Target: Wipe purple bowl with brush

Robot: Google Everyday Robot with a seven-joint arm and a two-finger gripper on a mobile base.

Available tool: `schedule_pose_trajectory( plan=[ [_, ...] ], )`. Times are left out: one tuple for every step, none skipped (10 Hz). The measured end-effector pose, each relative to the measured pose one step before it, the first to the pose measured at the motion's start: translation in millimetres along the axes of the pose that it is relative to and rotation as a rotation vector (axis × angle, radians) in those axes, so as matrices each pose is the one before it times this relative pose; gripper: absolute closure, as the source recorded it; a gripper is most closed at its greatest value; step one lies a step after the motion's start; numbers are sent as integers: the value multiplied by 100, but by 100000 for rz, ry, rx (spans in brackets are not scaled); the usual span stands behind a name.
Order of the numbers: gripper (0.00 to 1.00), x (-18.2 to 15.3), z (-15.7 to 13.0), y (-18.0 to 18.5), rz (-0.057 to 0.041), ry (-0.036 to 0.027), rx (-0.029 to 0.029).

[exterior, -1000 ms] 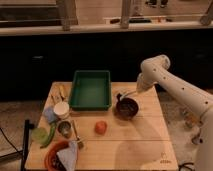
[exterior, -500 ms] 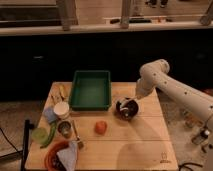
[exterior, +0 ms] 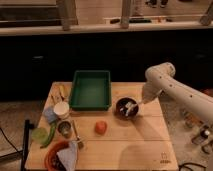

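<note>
The wooden table (exterior: 131, 146) fills the lower half of the frame. My white arm (exterior: 176, 91) comes in from the right edge and bends down toward the table's right side. The green tray (exterior: 91, 93) sits at the table's back, left of centre.

Just right of the tray is the bowl (exterior: 120, 104), dark with a paler inside, near the table's right edge. My gripper (exterior: 139, 103) hangs at the bowl's right rim, just above it. My fingers are pinched narrow on the pale handle of the brush (exterior: 130, 108). The brush slants down and left from them, with its light head inside the bowl, against the inner surface. So the bowl lies just left of and below my fingers, with the brush bridging the two.

In the lower left corner is a red-orange dish (exterior: 51, 156) with a bluish cloth (exterior: 68, 154) on it. Near these are a white cup (exterior: 61, 110), a metal cup (exterior: 64, 129) and a small orange ball (exterior: 101, 127), all well apart from the bowl.
</note>
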State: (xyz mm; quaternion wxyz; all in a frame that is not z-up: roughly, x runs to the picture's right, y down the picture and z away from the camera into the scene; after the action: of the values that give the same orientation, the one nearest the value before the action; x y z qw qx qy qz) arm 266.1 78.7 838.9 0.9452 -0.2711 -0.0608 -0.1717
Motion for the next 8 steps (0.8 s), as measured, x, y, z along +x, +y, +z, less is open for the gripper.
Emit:
schedule_pose_trajectory(
  plan=[
    [100, 1117, -177, 83, 2274, 877, -72],
    [100, 929, -170, -107, 1906, 1044, 227],
    [100, 706, -125, -628, 1410, 1462, 491],
    [100, 49, -4, -867, 586, 782, 646],
    [100, -309, 59, -1014, -273, 683, 589],
    [100, -776, 207, -705, -1359, 289, 156],
    [100, -1066, 169, -624, -1796, -110, 254],
    [100, -1712, 262, -846, -3238, -322, 166]
  ],
)
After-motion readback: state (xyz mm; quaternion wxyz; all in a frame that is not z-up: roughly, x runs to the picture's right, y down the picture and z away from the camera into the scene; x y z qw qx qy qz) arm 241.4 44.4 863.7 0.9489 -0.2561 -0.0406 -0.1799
